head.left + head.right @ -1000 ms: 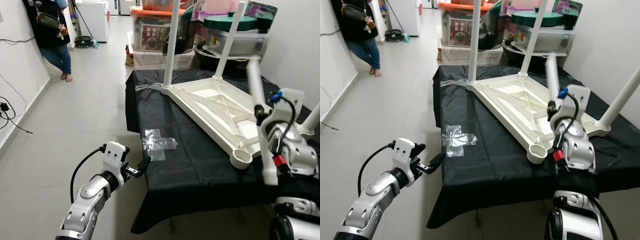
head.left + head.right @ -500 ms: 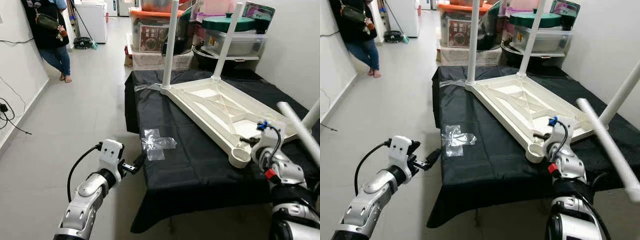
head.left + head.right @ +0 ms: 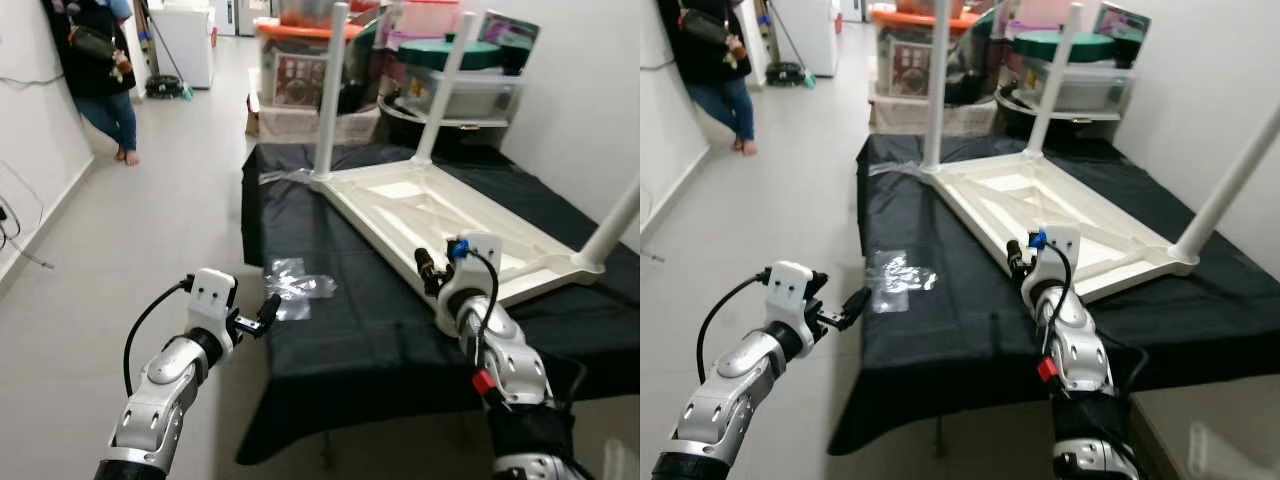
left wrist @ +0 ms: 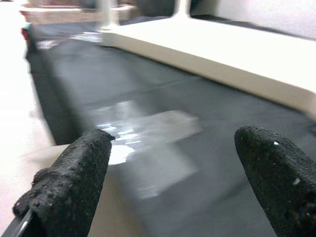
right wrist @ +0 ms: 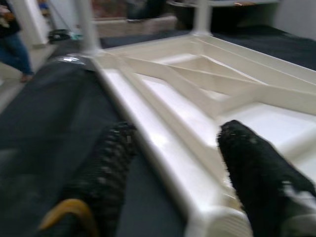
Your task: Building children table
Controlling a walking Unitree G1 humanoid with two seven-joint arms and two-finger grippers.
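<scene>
A white plastic children's table [image 3: 440, 215] lies upside down on a black-draped table [image 3: 340, 340]. Three white legs stand up from it: one at the far left [image 3: 328, 90], one at the far right [image 3: 443, 100], one at the near right [image 3: 615, 225]. My right gripper [image 3: 425, 268] is at the tabletop's near corner, open, its fingers [image 5: 256, 168] on either side of the white rim [image 5: 168, 153]. Off the black table's left edge, my left gripper [image 3: 268, 305] stands open with nothing in it, facing crossed strips of clear tape on the cloth.
Storage boxes and lidded tubs [image 3: 300, 60] are stacked behind the table. A person [image 3: 100, 70] stands by the left wall at the far end of the tiled floor [image 3: 150, 230]. A white wall [image 3: 600, 90] closes the right side.
The camera has shifted. My right arm swung down and left to the tabletop's near corner, and the loose white leg it carried is gone from its fingers. The left arm has barely moved.
</scene>
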